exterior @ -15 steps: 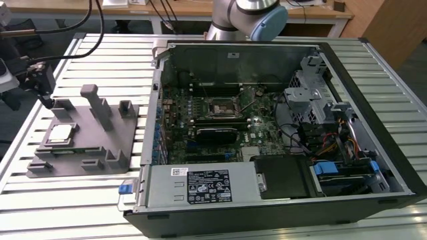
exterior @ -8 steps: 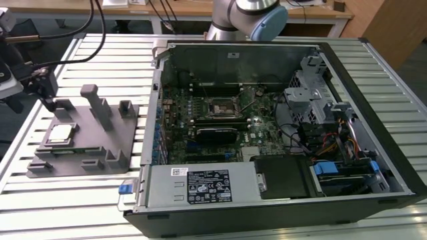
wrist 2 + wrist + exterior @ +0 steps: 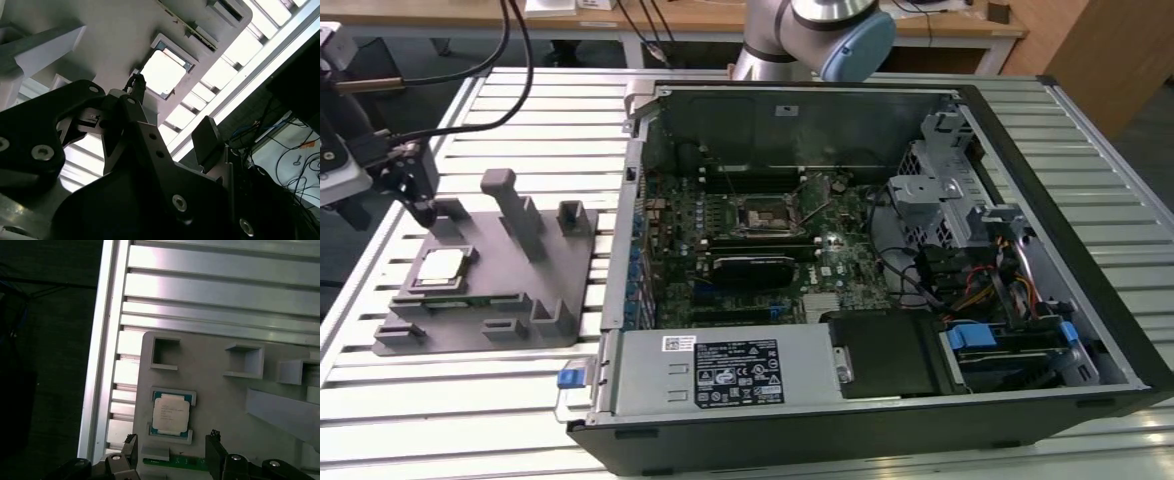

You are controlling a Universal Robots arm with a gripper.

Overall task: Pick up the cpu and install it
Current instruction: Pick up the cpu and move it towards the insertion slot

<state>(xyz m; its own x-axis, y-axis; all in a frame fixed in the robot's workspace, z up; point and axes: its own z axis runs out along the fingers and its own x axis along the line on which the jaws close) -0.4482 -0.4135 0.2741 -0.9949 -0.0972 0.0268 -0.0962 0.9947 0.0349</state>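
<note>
The cpu (image 3: 440,267), a small square chip with a shiny silver top, lies flat in a recess of the grey tray (image 3: 520,290) on the exterior view's left. My gripper (image 3: 419,200) hangs just above the tray's far corner, a short way from the chip. In the first wrist view the cpu (image 3: 171,413) sits in its pocket, close to my gripper (image 3: 172,437), whose two dark fingertips (image 3: 214,435) stand wide apart with nothing between them. In the second wrist view the cpu (image 3: 162,71) shows bright beyond my gripper (image 3: 172,110). The motherboard socket (image 3: 763,215) lies inside the case.
The open computer case (image 3: 1067,250) fills the exterior view's right and middle. Upright posts (image 3: 518,215) rise from the tray next to the chip. The slatted aluminium table (image 3: 220,285) ends at an edge (image 3: 100,365) close to the tray. Cables (image 3: 494,60) hang at the back.
</note>
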